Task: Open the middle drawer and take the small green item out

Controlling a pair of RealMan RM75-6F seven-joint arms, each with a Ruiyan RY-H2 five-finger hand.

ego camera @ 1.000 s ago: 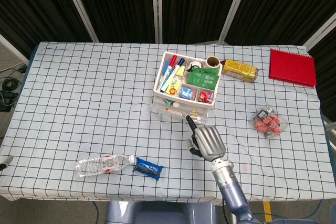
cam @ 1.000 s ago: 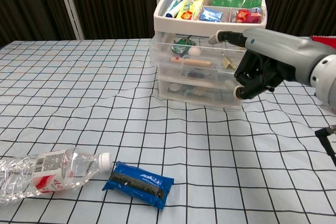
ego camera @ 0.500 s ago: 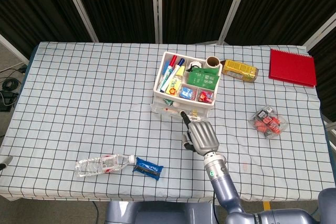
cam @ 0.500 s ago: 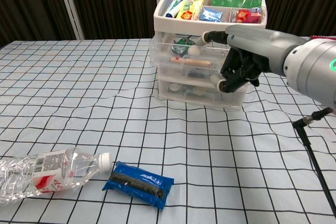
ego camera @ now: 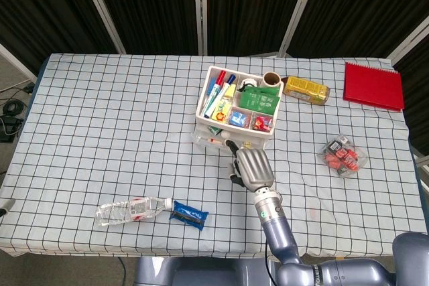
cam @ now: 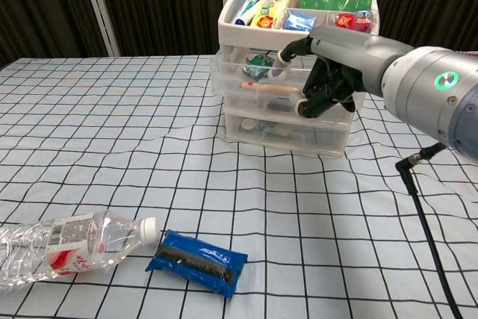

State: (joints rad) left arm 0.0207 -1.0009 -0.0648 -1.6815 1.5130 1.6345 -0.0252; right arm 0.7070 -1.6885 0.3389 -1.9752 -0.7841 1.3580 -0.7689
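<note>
Reaching in from the near edge, our right hand (cam: 328,72) sits right against the front of the drawer unit (cam: 287,102), one finger stretched toward the upper drawer front and the others curled in by the middle drawer (cam: 272,95). Whether it grips anything we cannot tell. Just past the outstretched fingertip, behind the clear front, lies a small green item (cam: 258,66) in the upper drawer. Above our hand the unit's open top tray (ego camera: 238,102) holds markers and packets. Well off to its left, near the front table edge, lie a plastic bottle (cam: 67,248) and a blue packet (cam: 197,262).
</note>
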